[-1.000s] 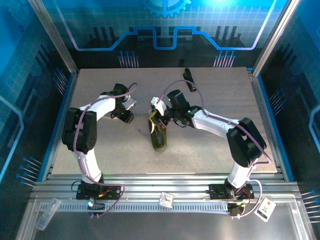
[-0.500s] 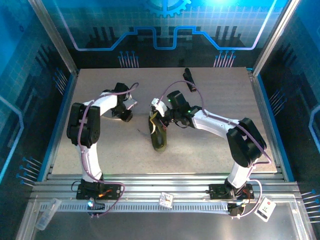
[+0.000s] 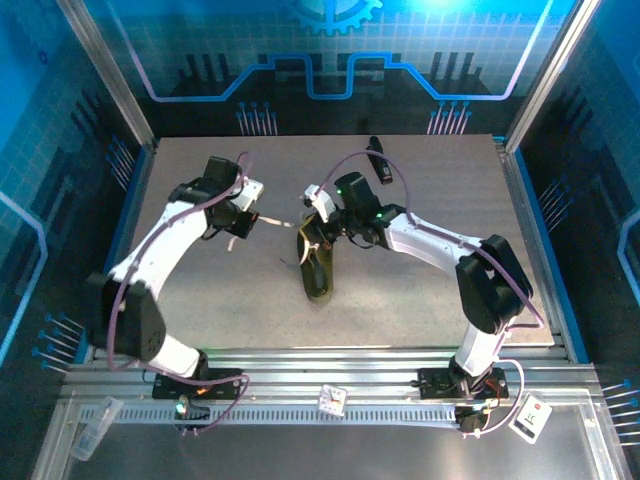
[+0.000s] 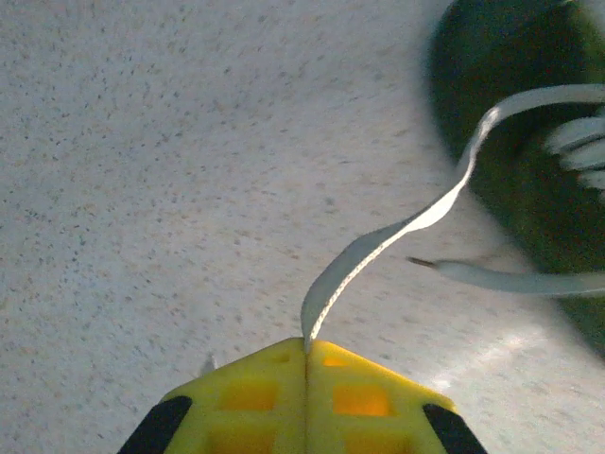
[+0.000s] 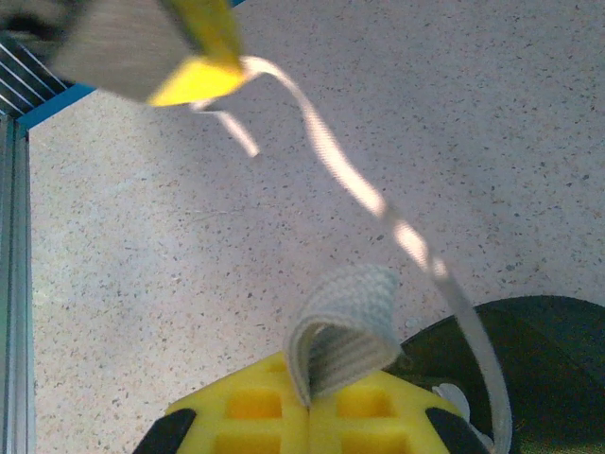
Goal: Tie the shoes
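Mid-table, shoe (image 3: pixel 318 272) lies long axis near-far. Left gripper (image 3: pixel 255 217) sits left of it, pinching a lace (image 4: pixel 378 248) end. Right gripper (image 3: pixel 320 218), at the shoe's far end, pinches a folded lace loop (image 5: pixel 338 326).

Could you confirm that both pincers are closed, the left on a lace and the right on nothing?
Not quite: the right pincer grips a folded loop of lace, as the right wrist view shows. The left pincer is closed on a lace.
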